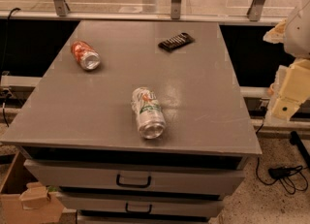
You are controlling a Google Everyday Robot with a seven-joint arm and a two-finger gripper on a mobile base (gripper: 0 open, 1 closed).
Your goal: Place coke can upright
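Observation:
The coke can (85, 55) is red-orange with white lettering and a silver top. It lies on its side at the far left of the grey cabinet top (203, 92), its silver end facing the front right. My gripper (289, 94) shows at the right edge of the camera view, pale yellow, off the cabinet's right side and far from the can.
A white-and-green silver can (147, 112) lies on its side near the front middle. A flat black bar (176, 41) lies at the back centre-right. Drawers (133, 179) sit below the top. A cardboard box (29, 199) stands on the floor at left, cables (286, 174) at right.

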